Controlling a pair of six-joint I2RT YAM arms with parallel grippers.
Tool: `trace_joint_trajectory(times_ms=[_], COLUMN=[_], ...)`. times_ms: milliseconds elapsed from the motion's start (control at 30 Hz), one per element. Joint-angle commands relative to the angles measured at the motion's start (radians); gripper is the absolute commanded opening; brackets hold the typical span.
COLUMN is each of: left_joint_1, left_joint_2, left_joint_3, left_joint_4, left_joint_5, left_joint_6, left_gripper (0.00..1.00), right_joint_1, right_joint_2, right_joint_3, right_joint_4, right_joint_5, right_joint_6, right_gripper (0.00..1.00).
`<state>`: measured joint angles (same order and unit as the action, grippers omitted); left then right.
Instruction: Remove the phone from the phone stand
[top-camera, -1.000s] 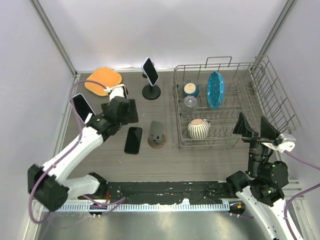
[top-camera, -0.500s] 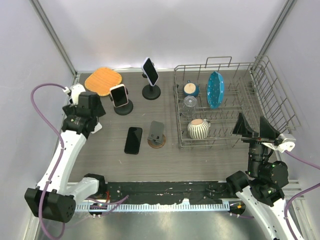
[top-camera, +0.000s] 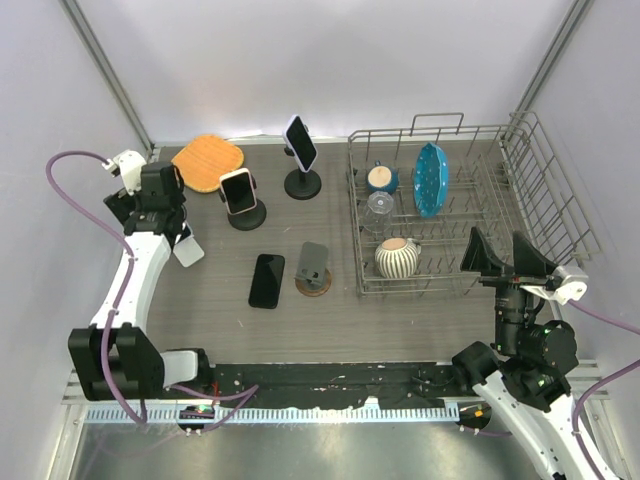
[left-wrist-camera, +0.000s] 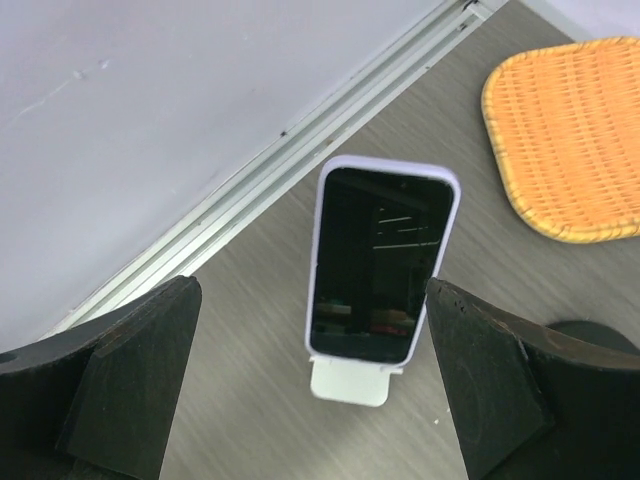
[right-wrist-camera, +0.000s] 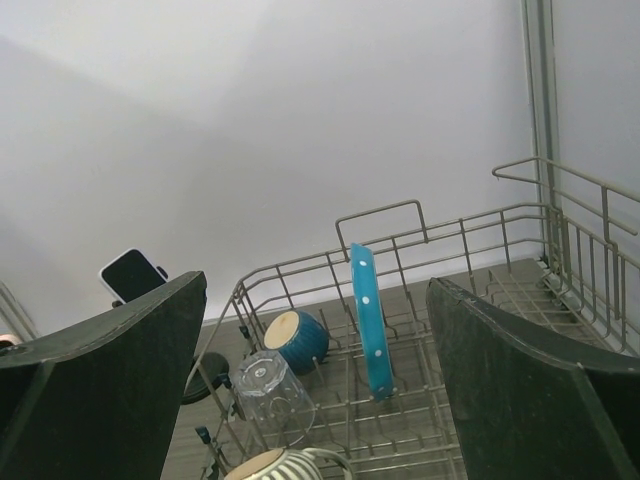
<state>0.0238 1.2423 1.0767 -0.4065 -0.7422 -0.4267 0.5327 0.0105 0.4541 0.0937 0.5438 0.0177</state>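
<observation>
A phone in a lavender case (left-wrist-camera: 383, 262) leans upright on a small white stand (left-wrist-camera: 350, 382) at the table's left edge. My left gripper (left-wrist-camera: 315, 400) is open above it, with one finger on each side and clear of the phone. In the top view the left gripper (top-camera: 158, 212) hides most of that phone, and only the white stand (top-camera: 188, 250) shows. My right gripper (top-camera: 505, 258) is open and empty at the near right, facing the dish rack (right-wrist-camera: 450, 240).
Two more phones stand on black stands (top-camera: 240, 195) (top-camera: 301, 150). A black phone (top-camera: 266, 280) lies flat beside a grey stand on a cork coaster (top-camera: 313, 268). An orange woven mat (top-camera: 208, 160) lies at the back left. The rack (top-camera: 560, 200) holds mugs, a glass and a blue plate.
My left arm has swung from the phone on the round black stand to the left wall and now hangs over the phone on the white stand. The right arm has barely moved.
</observation>
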Motion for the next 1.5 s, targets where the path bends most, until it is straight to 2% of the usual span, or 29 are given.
trace_joint_trajectory(times_ms=[0,167,667,967,1467], left_joint_1=[0.027,0.045,0.085,0.094,0.122], left_joint_2=[0.061,0.135,0.276,0.298,0.279], left_joint_3=[0.005,0.019,0.043,0.022,-0.027], left_joint_4=[0.196,0.245,0.293,0.273,0.276], left_joint_5=[0.035,0.086,0.096,0.079,0.173], left_joint_6=[0.006,0.011,0.043,0.019,-0.052], left_gripper=[1.0,1.0,1.0,1.0,1.0], right_joint_1=[0.019,0.033,0.046,0.049,0.05], right_joint_2=[-0.009,-0.007,-0.009,-0.009,-0.009], right_joint_3=[0.029,0.023,0.011,0.012,0.02], right_joint_4=[0.011,0.014,0.029,0.029,0.02], right_joint_5=[0.004,0.002,0.005,0.007,0.007], right_joint_6=[0.005,0.002,-0.007,-0.009,-0.01], right_gripper=[0.97,0.97,0.97,0.97,0.97])
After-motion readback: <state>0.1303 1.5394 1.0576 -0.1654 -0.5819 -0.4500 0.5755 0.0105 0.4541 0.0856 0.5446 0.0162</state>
